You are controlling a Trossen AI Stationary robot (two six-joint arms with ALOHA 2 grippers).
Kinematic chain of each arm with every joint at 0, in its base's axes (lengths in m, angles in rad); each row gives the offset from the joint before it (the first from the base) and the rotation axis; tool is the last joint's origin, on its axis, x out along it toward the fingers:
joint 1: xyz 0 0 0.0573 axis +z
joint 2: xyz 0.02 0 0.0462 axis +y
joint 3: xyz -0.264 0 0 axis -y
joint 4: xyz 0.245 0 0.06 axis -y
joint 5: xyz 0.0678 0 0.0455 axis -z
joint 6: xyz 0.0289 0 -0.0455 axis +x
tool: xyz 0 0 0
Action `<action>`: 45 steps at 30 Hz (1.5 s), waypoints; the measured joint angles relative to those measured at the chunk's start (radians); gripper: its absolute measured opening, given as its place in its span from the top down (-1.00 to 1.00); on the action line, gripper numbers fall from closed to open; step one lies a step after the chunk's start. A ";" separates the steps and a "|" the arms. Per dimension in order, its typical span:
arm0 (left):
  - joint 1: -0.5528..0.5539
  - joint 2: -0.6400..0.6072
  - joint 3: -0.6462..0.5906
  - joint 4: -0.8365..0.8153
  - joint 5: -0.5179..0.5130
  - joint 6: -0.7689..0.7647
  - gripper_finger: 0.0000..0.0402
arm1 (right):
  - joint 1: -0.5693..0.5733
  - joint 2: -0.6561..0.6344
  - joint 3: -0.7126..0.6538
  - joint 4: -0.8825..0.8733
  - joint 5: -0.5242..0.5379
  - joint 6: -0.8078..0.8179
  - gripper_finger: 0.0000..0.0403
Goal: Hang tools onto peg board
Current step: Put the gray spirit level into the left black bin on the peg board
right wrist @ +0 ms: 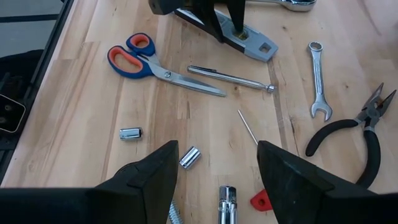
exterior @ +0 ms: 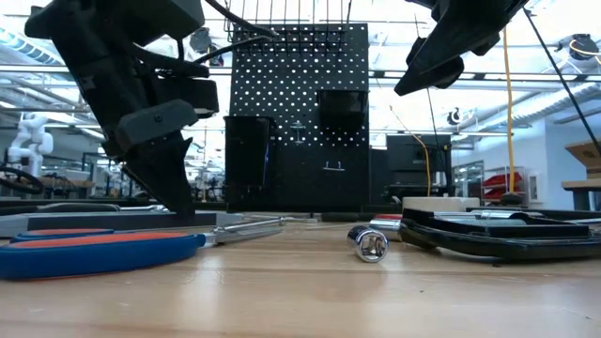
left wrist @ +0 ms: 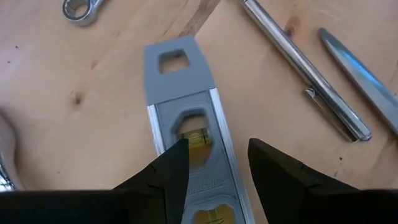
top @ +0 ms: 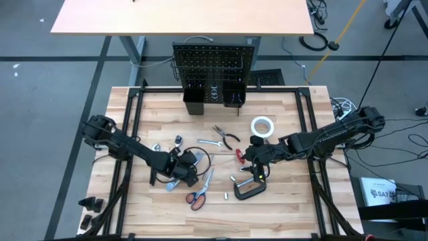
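Left hand (left wrist: 214, 168) astride grey level (left wrist: 189, 124), peg board (top: 212, 67) bins (top: 194, 102) contents unclear

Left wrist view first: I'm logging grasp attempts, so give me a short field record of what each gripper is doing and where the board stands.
left gripper: open, fingers straddling the grey torpedo level lying flat on the table
right gripper: open, holding nothing, hovering above sockets near the scissors
peg board: upright at the table's far edge, no tool seen hanging
nearby: pliers, wrench
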 joint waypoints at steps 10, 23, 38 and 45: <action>0.004 0.040 0.004 0.003 -0.017 -0.004 0.16 | 0.000 0.000 0.000 0.000 0.000 0.000 -0.05; 0.008 -0.050 0.017 -0.006 0.009 0.098 0.16 | 0.000 0.000 0.000 0.000 0.000 0.000 -0.05; 0.013 -0.089 0.023 -0.075 -0.007 0.079 0.15 | 0.000 0.000 0.000 -0.001 -0.001 0.000 -0.05; 0.013 -0.089 0.023 -0.081 -0.039 0.128 0.03 | 0.000 0.000 0.000 -0.001 0.000 0.000 -0.05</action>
